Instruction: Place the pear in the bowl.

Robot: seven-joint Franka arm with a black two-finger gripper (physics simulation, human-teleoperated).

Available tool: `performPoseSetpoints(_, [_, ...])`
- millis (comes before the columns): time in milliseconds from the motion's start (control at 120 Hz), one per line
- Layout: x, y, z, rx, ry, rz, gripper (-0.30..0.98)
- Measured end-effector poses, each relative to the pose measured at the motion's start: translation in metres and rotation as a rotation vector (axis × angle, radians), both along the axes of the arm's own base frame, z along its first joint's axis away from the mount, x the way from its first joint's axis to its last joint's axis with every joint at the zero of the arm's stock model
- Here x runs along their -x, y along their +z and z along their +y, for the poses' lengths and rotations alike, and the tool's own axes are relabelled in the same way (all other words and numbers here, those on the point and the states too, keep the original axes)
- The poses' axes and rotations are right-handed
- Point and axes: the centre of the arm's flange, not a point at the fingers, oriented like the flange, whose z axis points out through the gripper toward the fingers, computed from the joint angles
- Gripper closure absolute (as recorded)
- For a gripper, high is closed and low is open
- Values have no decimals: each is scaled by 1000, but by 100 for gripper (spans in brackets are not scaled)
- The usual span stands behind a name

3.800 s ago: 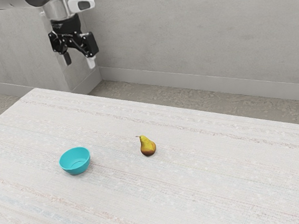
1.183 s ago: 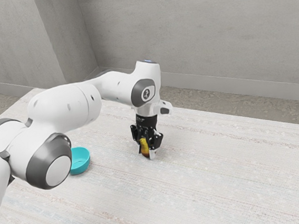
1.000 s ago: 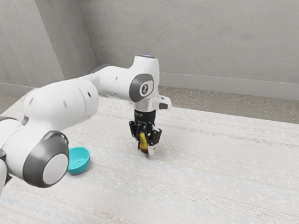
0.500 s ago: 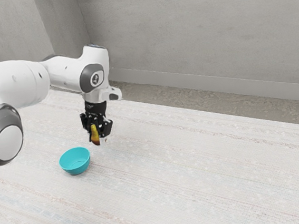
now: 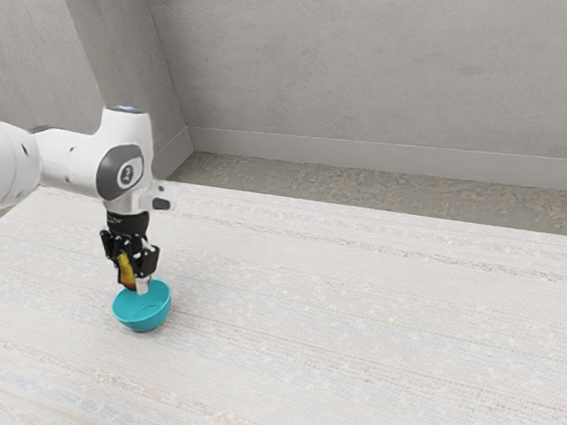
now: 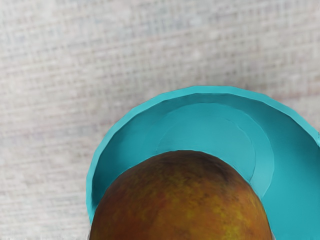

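Note:
In the exterior view my gripper [image 5: 135, 283] points down at the far rim of the turquoise bowl [image 5: 145, 319], shut on the pear [image 5: 127, 272]. The yellow and brown pear sits between the fingers, its lower end close to the rim. From the wrist camera the pear [image 6: 182, 200] appears large and covers part of the bowl [image 6: 210, 130], whose inside shows around it. Whether pear and bowl touch, I cannot tell.
The bowl stands on a pale, striped table [image 5: 377, 344]. Beyond the table's far edge are the floor and a grey wall [image 5: 381, 73]. My arm comes in from the exterior view's left.
The pear has been taken hold of, lifted off the table and carried toward the exterior view's left. In the last half second my hand moved further left and slightly lower, to the bowl.

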Motion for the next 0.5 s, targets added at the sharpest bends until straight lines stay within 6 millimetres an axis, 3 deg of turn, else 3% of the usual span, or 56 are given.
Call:
performPoseSetpoints(217, [25,-7,-4,19,-28,-1,64])
performPoseSetpoints(433, [28,-11,-10,16,-59,-8,63])
performPoseSetpoints(500, [27,-10,-13,18,-66,-11,55])
